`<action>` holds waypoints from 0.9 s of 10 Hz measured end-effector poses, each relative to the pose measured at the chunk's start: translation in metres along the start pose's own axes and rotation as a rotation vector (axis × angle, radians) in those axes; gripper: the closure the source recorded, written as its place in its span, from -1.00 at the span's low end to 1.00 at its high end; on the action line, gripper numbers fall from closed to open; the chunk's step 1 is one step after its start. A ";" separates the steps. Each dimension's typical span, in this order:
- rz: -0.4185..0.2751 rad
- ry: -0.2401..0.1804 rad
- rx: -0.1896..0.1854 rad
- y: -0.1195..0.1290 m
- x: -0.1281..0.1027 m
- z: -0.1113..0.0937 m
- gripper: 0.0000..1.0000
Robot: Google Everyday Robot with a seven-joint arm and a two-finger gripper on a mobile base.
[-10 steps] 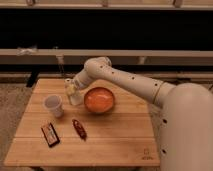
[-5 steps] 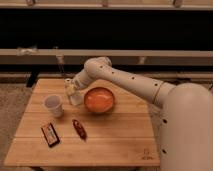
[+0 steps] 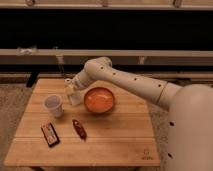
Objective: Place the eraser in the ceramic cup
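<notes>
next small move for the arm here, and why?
Probably a short shift of the gripper toward the ceramic cup, until it is above the cup's mouth. The gripper is shut and low over the table, between the cup and the orange bowl, at the spot of a pale block, likely the eraser; whether it is gripped I cannot tell. The cup stands upright just beside it.
</notes>
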 end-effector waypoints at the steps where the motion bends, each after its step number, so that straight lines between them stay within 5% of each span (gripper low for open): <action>1: -0.041 0.016 -0.006 -0.013 0.004 -0.009 1.00; 5: -0.230 0.005 0.019 -0.075 0.032 0.008 1.00; 9: -0.377 -0.010 0.065 -0.093 0.074 0.040 1.00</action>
